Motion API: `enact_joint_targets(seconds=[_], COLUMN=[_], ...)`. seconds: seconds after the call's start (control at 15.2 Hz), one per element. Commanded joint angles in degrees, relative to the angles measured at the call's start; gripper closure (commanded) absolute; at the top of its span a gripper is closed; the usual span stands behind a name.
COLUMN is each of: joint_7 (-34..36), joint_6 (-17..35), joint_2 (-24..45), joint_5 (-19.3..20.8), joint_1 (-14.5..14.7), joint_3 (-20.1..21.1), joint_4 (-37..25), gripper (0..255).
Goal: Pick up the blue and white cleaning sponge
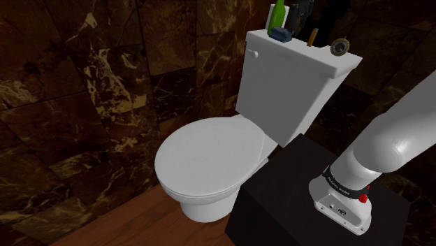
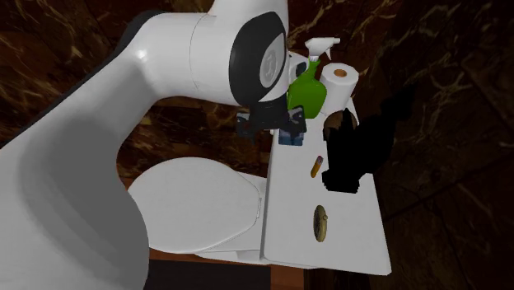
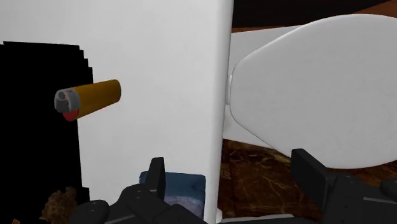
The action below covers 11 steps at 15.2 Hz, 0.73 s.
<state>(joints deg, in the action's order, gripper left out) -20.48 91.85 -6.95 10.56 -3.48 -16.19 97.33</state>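
Observation:
The blue and white sponge (image 3: 183, 191) lies at the edge of the toilet tank's white lid (image 3: 159, 57). My black gripper (image 3: 232, 175) hangs just above it, open. One finger (image 3: 156, 175) stands over the sponge's side and the other over the gap beside the tank, and neither clasps it. In the shoulder view the sponge (image 1: 281, 33) sits at the lid's far corner under the gripper (image 1: 302, 14). From the second exterior view the sponge (image 2: 292, 135) peeks out below the hand (image 2: 276, 123).
The lid also carries a green spray bottle (image 2: 306, 91), a toilet paper roll (image 2: 339, 80), an orange lighter (image 3: 89, 100) and a round brownish disc (image 2: 321, 223). The shut toilet seat cover (image 1: 209, 157) lies below. Dark marble walls surround.

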Motion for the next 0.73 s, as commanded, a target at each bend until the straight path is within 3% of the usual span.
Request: enact_joint_targets(seconds=[0.0,0.2,0.66], joint_7=[-3.0,-7.3,-6.3], joint_6=[-1.0,-3.5,1.5], joint_2=[4.8,12.6,11.2], joint_5=[-0.8,-2.7,-2.2], joint_1=[-0.8,-2.4,-2.2], joint_3=[-1.3,-2.9,-2.7], joint_4=[-5.8,-16.1,-9.7], gripper=[0,0,0])
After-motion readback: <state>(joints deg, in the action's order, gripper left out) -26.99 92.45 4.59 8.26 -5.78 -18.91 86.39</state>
